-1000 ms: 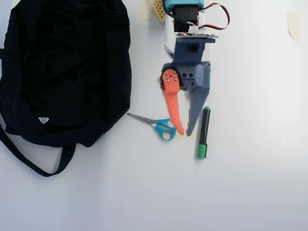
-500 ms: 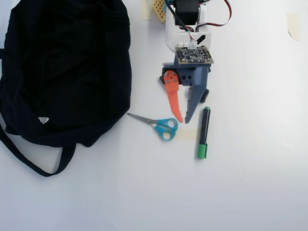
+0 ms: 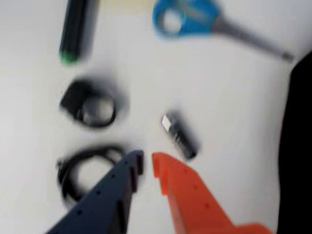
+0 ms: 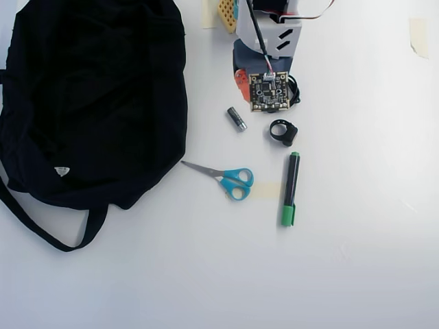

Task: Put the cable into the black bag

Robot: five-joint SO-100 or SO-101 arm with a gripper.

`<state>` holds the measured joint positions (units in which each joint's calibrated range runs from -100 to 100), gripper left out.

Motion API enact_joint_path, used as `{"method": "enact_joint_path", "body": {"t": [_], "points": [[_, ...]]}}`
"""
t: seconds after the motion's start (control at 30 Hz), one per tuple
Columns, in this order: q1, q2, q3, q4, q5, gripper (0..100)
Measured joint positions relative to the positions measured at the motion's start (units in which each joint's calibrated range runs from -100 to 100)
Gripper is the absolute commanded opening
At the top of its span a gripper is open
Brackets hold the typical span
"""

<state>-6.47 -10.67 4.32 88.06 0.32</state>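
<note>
Overhead, the arm hides most of the cable (image 4: 295,89); the black bag (image 4: 89,103) runs past the left edge.

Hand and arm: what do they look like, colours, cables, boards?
In the wrist view the hand has two tapering plastic fingers, one dark blue-grey and one orange, both blurred. In the overhead view the arm has a white shell with black cut-outs, a small dark circuit board on top, a black cable running to it, and red and white wires at the frame's top.
</note>
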Motion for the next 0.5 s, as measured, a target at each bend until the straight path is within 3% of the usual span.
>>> {"method": "enact_joint_path", "body": {"t": [0.2,0.5], "points": [[-0.7,-0.2,-2.8,7.6,0.0,2],[-3.8,-0.2,-3.1,8.9,3.5,2]]}}
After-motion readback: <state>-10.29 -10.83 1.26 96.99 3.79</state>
